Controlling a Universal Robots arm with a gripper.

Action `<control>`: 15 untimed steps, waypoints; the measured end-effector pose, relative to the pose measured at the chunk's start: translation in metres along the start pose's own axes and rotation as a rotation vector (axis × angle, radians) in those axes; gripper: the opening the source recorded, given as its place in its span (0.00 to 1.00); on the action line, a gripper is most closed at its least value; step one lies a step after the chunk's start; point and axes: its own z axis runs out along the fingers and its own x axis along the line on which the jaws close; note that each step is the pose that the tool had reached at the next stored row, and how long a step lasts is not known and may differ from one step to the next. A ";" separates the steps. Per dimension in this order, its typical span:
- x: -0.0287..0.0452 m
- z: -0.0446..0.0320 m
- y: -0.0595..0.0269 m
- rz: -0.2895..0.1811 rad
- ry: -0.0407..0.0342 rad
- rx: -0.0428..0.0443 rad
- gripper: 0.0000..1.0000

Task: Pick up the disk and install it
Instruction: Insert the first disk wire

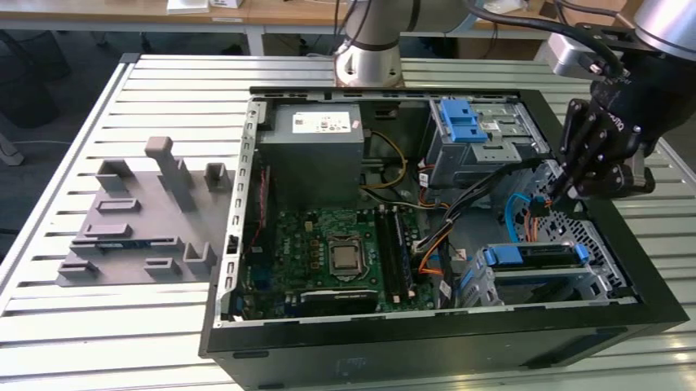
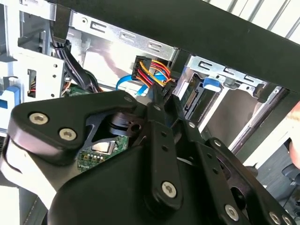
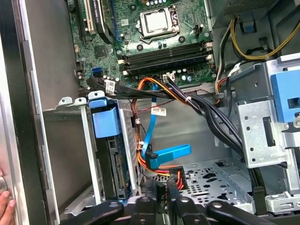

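The disk (image 1: 530,257) sits in the small drive cage at the case's front corner on the exterior view's right, with its blue bracket (image 3: 104,123) at the cage mouth. In the first wrist view its connector edge (image 3: 115,164) faces the free space of the case floor. My gripper (image 1: 557,189) hangs inside the case just beside that cage. Its fingers (image 2: 161,101) are still part open at a black cable plug (image 2: 157,91) with red, yellow and orange wires. A blue data cable (image 3: 168,154) lies right in front of the fingertips.
The open computer case (image 1: 435,342) lies on a slatted white table. It holds a motherboard (image 1: 337,252), a grey power supply (image 1: 315,134) and an upper cage with a blue latch (image 1: 462,122). A grey fixture (image 1: 142,216) stands at the exterior view's left. A person's hand (image 3: 3,202) rests at the case edge.
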 end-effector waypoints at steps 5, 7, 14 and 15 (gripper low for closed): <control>-0.0003 0.0000 -0.0001 0.000 0.0061 0.0012 0.16; -0.0003 -0.0001 -0.0001 -0.011 0.0066 0.0021 0.16; 0.0055 0.0005 0.0032 -0.050 0.0071 0.0070 0.16; 0.0069 0.0006 0.0037 -0.053 0.0070 0.0078 0.16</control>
